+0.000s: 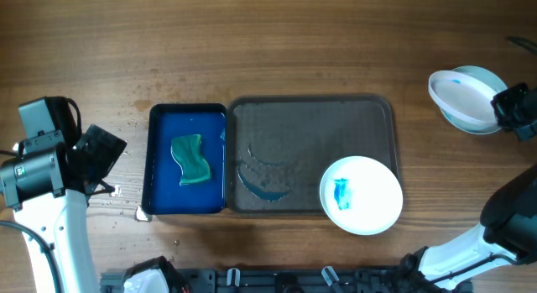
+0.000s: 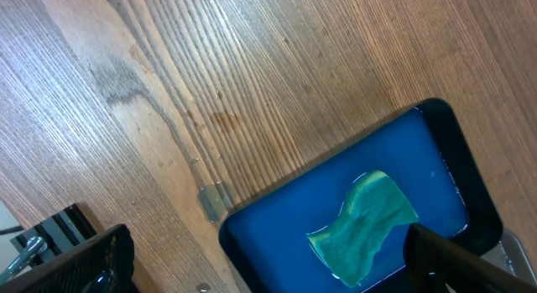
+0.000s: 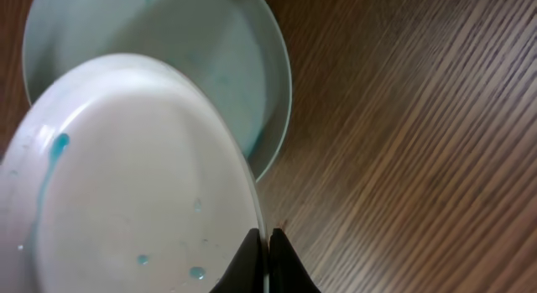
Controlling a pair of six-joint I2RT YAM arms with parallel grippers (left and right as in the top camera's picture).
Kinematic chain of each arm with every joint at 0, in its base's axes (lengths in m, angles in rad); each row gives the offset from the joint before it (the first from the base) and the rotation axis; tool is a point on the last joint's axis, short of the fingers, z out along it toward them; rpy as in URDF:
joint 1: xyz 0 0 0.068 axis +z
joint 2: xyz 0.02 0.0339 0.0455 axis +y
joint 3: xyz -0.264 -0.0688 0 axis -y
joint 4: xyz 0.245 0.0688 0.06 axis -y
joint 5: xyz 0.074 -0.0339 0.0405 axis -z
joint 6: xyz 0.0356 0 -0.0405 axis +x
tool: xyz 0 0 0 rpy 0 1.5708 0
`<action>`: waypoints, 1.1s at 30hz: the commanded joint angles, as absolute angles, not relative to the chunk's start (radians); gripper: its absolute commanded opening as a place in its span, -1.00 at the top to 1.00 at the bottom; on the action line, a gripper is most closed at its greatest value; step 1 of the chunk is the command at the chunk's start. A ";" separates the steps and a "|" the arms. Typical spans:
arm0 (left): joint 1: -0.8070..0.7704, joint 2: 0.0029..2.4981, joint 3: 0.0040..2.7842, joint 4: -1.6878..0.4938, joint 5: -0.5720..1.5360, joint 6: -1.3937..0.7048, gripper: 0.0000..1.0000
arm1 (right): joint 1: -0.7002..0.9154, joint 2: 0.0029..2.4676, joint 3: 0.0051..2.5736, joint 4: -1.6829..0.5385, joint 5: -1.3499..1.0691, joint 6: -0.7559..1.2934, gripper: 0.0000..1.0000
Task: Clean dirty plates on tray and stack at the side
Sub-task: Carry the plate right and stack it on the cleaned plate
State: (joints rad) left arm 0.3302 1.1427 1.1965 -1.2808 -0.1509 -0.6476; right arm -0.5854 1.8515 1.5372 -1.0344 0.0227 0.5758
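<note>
A grey tray holds a white plate with a blue smear at its front right corner. My right gripper is shut on the rim of a white plate, holding it tilted over a pale green plate lying on the table at the far right. A green sponge lies in a blue tub of water left of the tray. It also shows in the left wrist view. My left gripper is open and empty, above the wood left of the tub.
A blue liquid streak lies on the tray's left part. Water drops wet the wood beside the tub. A black rail runs along the table's front edge.
</note>
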 commanded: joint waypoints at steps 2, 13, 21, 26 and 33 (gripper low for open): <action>0.339 1.139 1.212 -1.284 -0.146 -0.632 -1.00 | -0.617 1.861 1.532 -1.023 0.051 0.590 0.92; 0.339 1.139 1.212 -1.284 -0.146 -0.632 -1.00 | -0.678 1.875 1.532 -1.010 0.100 0.561 0.92; 0.339 1.139 1.211 -1.286 -0.146 -0.632 -1.00 | -0.678 1.950 1.532 -1.010 0.096 0.549 0.91; 0.339 1.139 1.211 -1.291 -0.146 -0.632 -1.00 | -0.678 1.968 1.532 -1.000 0.085 0.545 0.91; 0.339 1.139 1.211 -1.293 -0.146 -0.632 -1.00 | -0.678 1.968 1.532 -0.958 -0.013 0.500 0.63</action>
